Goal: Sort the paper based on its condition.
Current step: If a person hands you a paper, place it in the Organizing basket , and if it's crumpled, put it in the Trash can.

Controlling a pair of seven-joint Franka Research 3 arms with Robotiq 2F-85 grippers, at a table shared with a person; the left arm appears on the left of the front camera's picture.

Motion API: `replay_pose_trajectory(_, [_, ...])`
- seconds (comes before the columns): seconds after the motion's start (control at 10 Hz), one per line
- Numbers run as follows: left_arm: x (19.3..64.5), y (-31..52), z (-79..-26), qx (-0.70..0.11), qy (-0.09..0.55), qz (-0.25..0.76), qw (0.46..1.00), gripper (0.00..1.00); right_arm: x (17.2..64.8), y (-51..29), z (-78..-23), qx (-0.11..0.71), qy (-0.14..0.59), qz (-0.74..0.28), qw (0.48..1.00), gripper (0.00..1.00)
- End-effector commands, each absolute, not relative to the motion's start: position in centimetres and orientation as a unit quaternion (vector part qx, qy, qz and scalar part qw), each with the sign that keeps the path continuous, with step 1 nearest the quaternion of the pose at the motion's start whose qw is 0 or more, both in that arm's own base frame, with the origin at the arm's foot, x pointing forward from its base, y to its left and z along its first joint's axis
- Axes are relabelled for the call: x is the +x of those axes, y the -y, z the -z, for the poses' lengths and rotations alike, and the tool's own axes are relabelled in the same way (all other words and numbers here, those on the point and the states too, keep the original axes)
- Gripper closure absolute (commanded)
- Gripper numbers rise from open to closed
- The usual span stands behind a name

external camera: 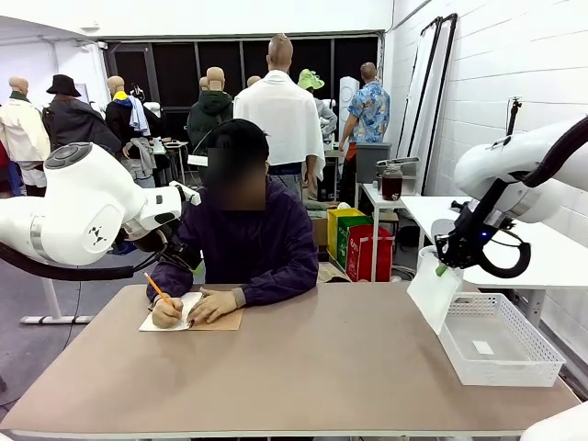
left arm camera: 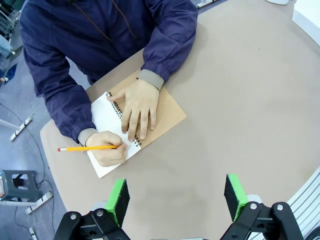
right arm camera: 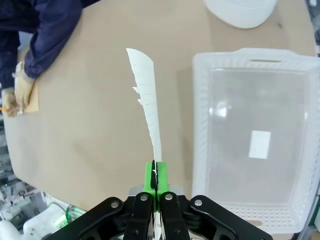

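A white sheet of paper point(external camera: 434, 294) hangs over the table's right side, just left of the white mesh basket point(external camera: 514, 367). My right gripper point(external camera: 443, 266) is shut on the sheet's top edge. From the right wrist camera the paper point(right arm camera: 146, 95) appears edge-on with a torn, ragged side, pinched between the green pads point(right arm camera: 150, 176). My left gripper point(left arm camera: 176, 199) hovers open above the table near the person, its green pads point(left arm camera: 118, 198) wide apart with nothing between them. Below it the person writes with a pencil point(left arm camera: 85, 148) in a spiral notebook point(left arm camera: 131, 125).
The basket point(right arm camera: 255, 135) holds one small white slip point(right arm camera: 260, 144). The person sits at the far left of the table with both hands point(external camera: 188, 310) on the notebook. A white round object point(right arm camera: 240, 11) stands beyond the basket. Bare brown tabletop point(external camera: 303, 367) spans the middle.
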State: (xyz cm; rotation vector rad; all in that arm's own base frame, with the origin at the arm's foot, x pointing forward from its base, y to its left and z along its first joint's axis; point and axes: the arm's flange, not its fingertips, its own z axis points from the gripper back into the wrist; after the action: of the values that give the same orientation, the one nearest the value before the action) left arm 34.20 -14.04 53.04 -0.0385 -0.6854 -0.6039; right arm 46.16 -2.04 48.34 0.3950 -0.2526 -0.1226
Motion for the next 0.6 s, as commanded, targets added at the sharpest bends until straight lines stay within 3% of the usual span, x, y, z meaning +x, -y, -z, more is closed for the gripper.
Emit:
replay_pose_trajectory(0.0, [34.3,14.0,-53.0,-0.018,0.330,0.291,0.898,0.00,46.3,4.3,-47.2,0.175,0.146,0.072,0.971,1.00])
replay_pose_trajectory(0.5, [34.3,14.0,-53.0,-0.018,0.330,0.291,0.898,0.00,47.1,8.1,-44.0,0.200,0.142,0.078,0.966,1.00])
